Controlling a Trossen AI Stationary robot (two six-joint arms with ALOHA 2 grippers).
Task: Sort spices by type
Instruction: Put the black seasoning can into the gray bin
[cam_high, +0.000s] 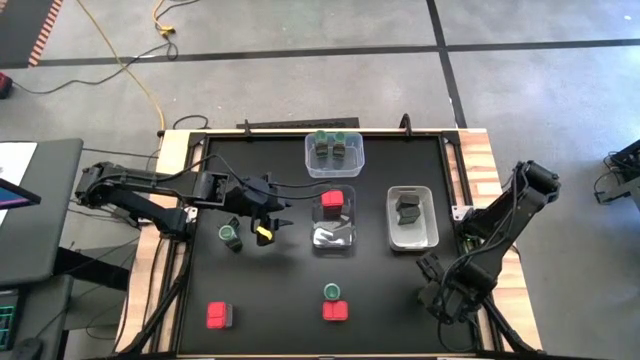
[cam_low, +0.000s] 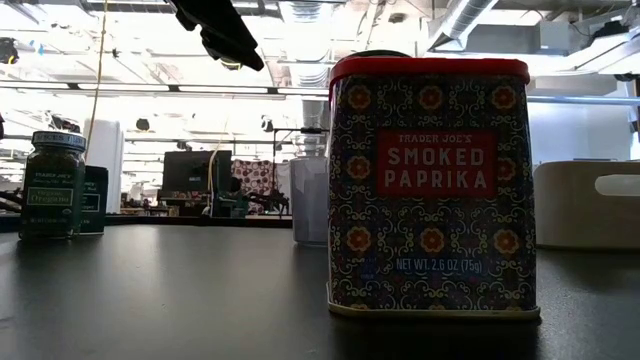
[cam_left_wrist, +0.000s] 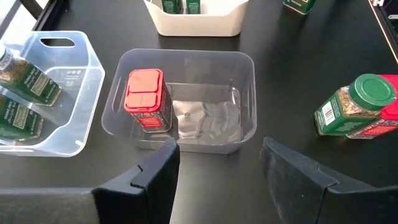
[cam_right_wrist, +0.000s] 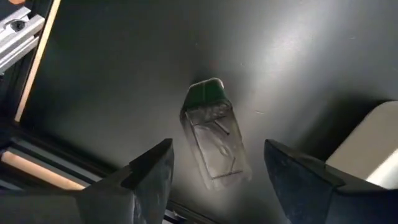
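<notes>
My left gripper (cam_high: 272, 216) (cam_left_wrist: 217, 168) is open and empty, raised above the table just left of the middle clear tub (cam_high: 333, 236) (cam_left_wrist: 245, 118). One red square-topped tin (cam_high: 333, 200) (cam_left_wrist: 145, 98) stands upright in that tub. The far tub (cam_high: 334, 165) holds green-lidded jars (cam_high: 331, 148) (cam_left_wrist: 18, 81). The right tub (cam_high: 427, 236) holds two dark blocky containers (cam_high: 407, 207). Loose on the table stand a green-lidded jar (cam_high: 230, 235), two red tins (cam_high: 219, 316) (cam_high: 335, 311) and a second jar (cam_high: 332, 291). My right gripper (cam_high: 440, 295) (cam_right_wrist: 217, 165) is open and empty at the near right corner.
In the low view a paprika tin (cam_low: 430, 185) stands close to the camera, and a green-lidded jar (cam_low: 52, 185) with a dark block (cam_low: 92, 200) stands at the left. A pale glassy shape with a green end (cam_right_wrist: 211, 130) shows under my right gripper. A green-lidded jar and a red tin stand between the tubs and the near edge.
</notes>
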